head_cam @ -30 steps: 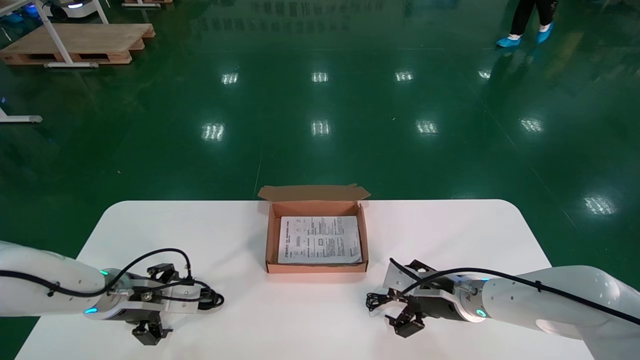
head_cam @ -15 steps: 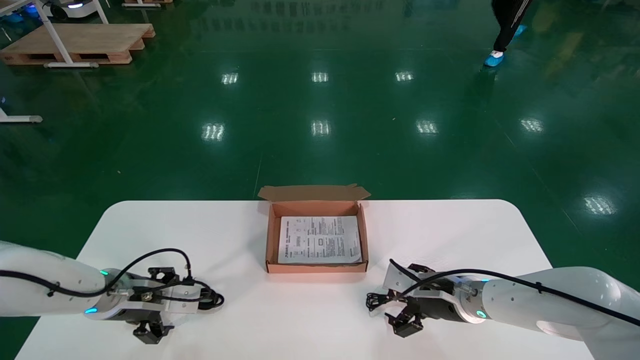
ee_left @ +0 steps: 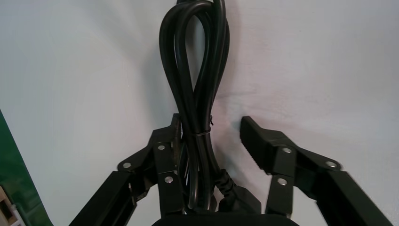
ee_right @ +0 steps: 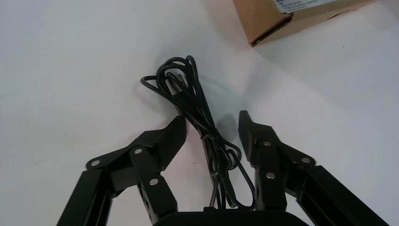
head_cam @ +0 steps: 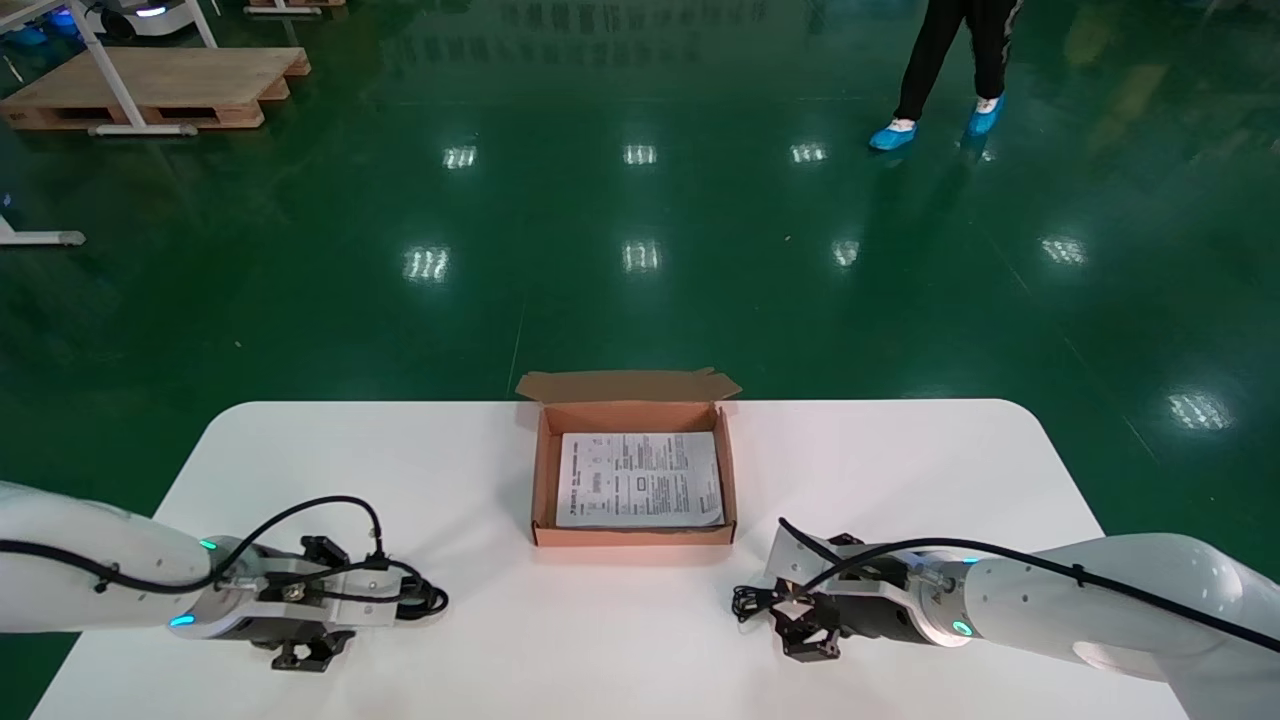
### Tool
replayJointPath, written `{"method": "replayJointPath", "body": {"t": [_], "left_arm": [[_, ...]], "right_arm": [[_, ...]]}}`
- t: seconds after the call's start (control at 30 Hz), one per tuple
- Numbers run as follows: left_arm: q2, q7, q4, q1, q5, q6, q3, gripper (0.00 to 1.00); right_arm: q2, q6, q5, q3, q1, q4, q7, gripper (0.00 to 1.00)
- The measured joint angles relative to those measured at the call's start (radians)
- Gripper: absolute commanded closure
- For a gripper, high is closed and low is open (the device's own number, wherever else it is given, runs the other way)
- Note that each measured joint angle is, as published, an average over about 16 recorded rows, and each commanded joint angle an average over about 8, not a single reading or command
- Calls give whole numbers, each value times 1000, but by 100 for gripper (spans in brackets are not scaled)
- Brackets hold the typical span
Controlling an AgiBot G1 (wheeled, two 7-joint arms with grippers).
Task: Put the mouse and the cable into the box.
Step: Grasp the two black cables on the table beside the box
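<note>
A thick black cable bundle (ee_left: 188,70), tied with a wire, lies on the white table (head_cam: 620,640) at front left. My left gripper (head_cam: 380,600) (ee_left: 210,123) straddles it, open, with one finger against the bundle and the other apart. At front right a thin black cable bundle (head_cam: 750,603) (ee_right: 181,89) lies between the fingers of my right gripper (head_cam: 785,600) (ee_right: 211,120), which is open and touches it on neither side. The open cardboard box (head_cam: 545,480) (ee_right: 268,19) stands mid-table with a printed sheet (head_cam: 640,480) inside. No mouse shows in any view.
The box's lid flap (head_cam: 625,385) stands open at the table's far edge. A person (head_cam: 940,70) walks on the green floor far behind. A wooden pallet (head_cam: 150,85) lies at far left.
The fingers of both grippers have drawn closer together around their cable bundles. Neither arm has shifted. The person in the background has walked to the left.
</note>
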Motion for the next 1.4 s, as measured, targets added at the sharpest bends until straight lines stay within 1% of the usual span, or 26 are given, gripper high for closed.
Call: {"method": "replayJointPath", "body": {"t": [1.03, 1.23, 1.4], "left_arm": [[-1, 1, -2, -4, -3, -3, -3, 100], [-2, 20, -14, -39, -38, -10, -24, 100], [24, 67, -5, -90, -103, -26, -55, 100]], "right_arm": [[4, 2, 2, 3, 3, 3, 2, 100], [31, 20, 15, 24, 34, 14, 11, 100], [69, 60, 24, 54, 98, 29, 22, 100]]}}
